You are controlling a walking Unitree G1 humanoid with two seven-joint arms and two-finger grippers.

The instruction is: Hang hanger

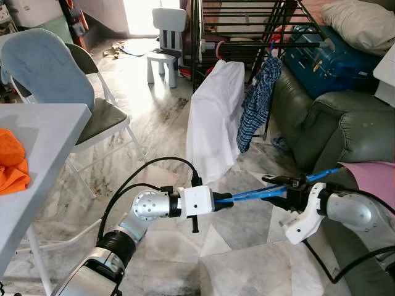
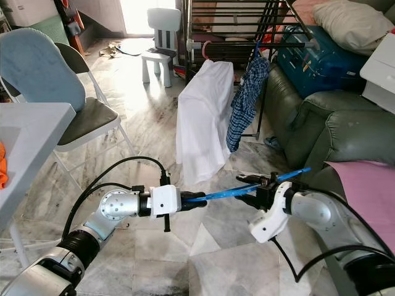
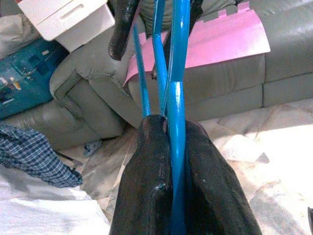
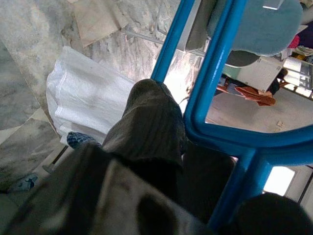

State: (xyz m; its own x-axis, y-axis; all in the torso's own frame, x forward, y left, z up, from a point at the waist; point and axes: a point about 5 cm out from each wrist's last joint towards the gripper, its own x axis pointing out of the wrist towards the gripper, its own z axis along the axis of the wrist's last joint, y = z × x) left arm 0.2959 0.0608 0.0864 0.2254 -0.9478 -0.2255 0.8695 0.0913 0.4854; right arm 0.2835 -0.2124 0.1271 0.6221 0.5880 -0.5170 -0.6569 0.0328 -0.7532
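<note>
While both arms reach out in front of the robot, the 2 grippers meet on 1 blue hanger (image 1: 259,192). The left gripper (image 1: 227,200) is clenched on one end of it, and in the left wrist view the blue bar runs tight between its 2 black fingers (image 3: 146,186). The right gripper (image 1: 274,189) is open around the other end, with its black fingers apart. The hanger sits low in the air over the marble floor (image 1: 166,117), lying almost flat between the 2 arms. Past it stands a metal rack (image 1: 241,24) with a white cloth (image 1: 213,120) and a checked shirt (image 1: 258,98) hanging on it. A green sofa (image 1: 333,129) is on the right, with a pink sheet (image 1: 376,179) on it. A folding chair (image 1: 92,111) and a white table (image 1: 37,142) are on the left.
</note>
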